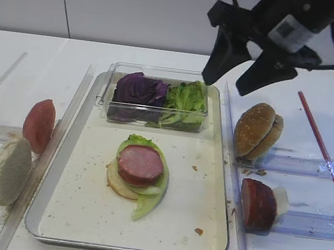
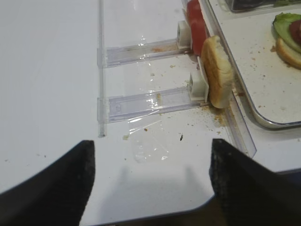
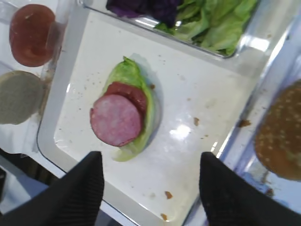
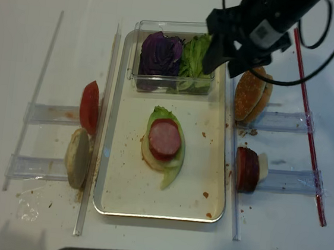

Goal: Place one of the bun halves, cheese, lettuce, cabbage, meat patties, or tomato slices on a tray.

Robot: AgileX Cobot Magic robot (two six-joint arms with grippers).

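Observation:
The silver tray (image 1: pixel 84 206) lies mid-table. On it a meat patty (image 1: pixel 141 163) tops a lettuce leaf (image 1: pixel 148 205) and a bun half (image 1: pixel 117 185). From the right wrist the patty (image 3: pixel 116 120) partly covers a darker red disc. My right gripper (image 1: pixel 227 85) hangs open and empty above the tray's far right corner, beside the clear box. More bun halves (image 1: pixel 255 130) and meat patties (image 1: pixel 258 203) stand in the right racks, and a tomato slice (image 1: pixel 39 124) in the left rack. My left gripper (image 2: pixel 151 143) is open and empty over the table's front left.
The clear box (image 1: pixel 161 75) at the tray's back holds purple cabbage (image 1: pixel 137 91) and green lettuce (image 1: pixel 185 100). A pale floury disc (image 1: pixel 9 169) leans in the left rack. A red rod (image 1: pixel 323 144) lies at the far right. Crumbs dot the tray.

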